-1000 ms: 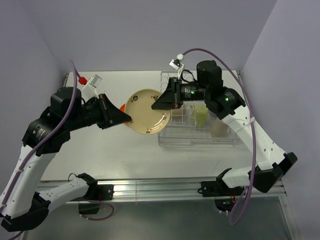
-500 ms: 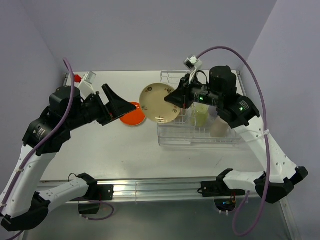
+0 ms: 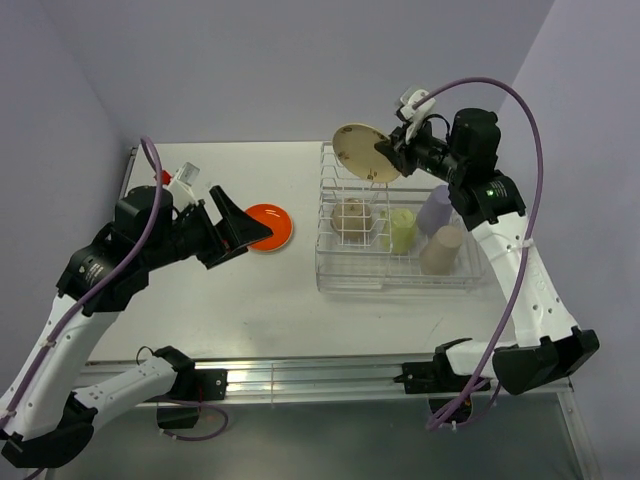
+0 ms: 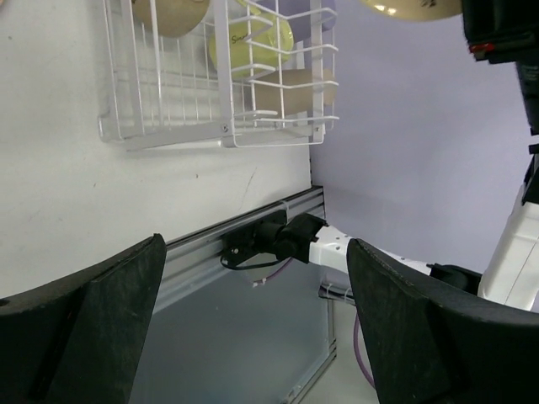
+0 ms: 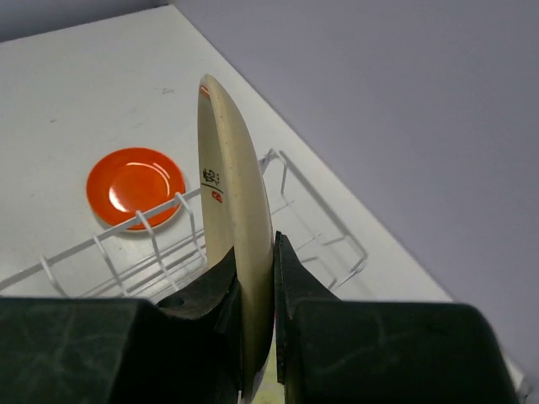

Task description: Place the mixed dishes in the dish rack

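Right pincer point(image 3: 388, 155) pinches the cream plate point(image 3: 362, 152) by its rim and holds it on edge in the air above the 11 o'clock corner of the rack point(image 3: 395, 280). In the wrist view the plate stands nearly upright between the pressed fingers point(image 5: 286, 278), with wire slots below it. Left pincer point(image 3: 245, 228) is spread wide and carries nothing. It hovers at the 9 o'clock edge of the orange plate point(image 3: 275, 228), which lies flat on the surface point(image 3: 250, 300) near the rack's 9 o'clock side. Inside the rack sit a bowl point(image 3: 352, 215), a green cup point(image 3: 402, 230), a purple cup point(image 3: 434, 210) and a tan cup point(image 3: 443, 250).

The step in hand looks like slotting the cream plate into the rack. The next move likely calls for lowering it edge first, lined up between two upright wires, and letting go only once its rim is seated. The orange plate appears to be the last dish outside.

Room is tight at the rack: the bowl sits toward 6 o'clock of the held plate, and the wall point(image 3: 590, 150) closes in at 12 o'clock. Toward 9 o'clock the surface gives the left arm open room, though the flat plate's thin rim may be hard to catch.
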Robot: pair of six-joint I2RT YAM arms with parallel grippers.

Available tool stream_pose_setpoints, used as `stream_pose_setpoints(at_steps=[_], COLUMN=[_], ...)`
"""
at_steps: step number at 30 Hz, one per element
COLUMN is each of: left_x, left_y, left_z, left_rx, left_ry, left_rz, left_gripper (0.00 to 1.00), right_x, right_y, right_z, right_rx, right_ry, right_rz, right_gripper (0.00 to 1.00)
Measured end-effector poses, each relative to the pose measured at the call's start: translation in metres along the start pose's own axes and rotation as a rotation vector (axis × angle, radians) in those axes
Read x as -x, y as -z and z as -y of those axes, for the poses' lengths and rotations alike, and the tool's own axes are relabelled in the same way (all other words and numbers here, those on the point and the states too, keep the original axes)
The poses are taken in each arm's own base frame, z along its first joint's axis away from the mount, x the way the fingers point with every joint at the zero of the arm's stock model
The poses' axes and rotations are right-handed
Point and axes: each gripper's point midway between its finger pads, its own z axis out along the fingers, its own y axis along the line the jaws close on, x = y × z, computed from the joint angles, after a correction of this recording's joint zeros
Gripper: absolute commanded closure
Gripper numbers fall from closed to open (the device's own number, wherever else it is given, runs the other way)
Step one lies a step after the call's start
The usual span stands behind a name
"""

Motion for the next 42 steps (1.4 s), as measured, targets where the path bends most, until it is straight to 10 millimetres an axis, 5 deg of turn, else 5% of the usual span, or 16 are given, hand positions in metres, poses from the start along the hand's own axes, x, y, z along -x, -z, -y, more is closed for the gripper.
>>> stream_pose_setpoints(at_steps=[7, 18, 34, 42], left_x=[-0.006, -0.008, 0.005, 0.008], left_y=[-0.007, -0.018, -0.031, -0.031], left_z=[-0.010, -0.025, -0.046, -0.047], left_rx=[0.036, 0.115, 0.149, 0.150], left_ry=[0.006, -0.039, 0.006, 0.013], left_rz=[-0.037, -0.084, -0.087, -0.083], left_gripper=[0.06, 0.05, 0.05, 0.05], right_x=[0.017, -0.019, -0.024, -0.043], right_y=[-0.024, -0.059, -0.061, -0.072], right_z=[0.009, 0.051, 0.041, 0.039], right_rx=[0.140, 0.266, 0.343, 0.372], right_ry=[0.229, 0.310, 0.312, 0.275], right_rz=[0.108, 0.067, 0.083, 0.051], right_gripper=[1.00, 1.00, 1.00, 1.00])
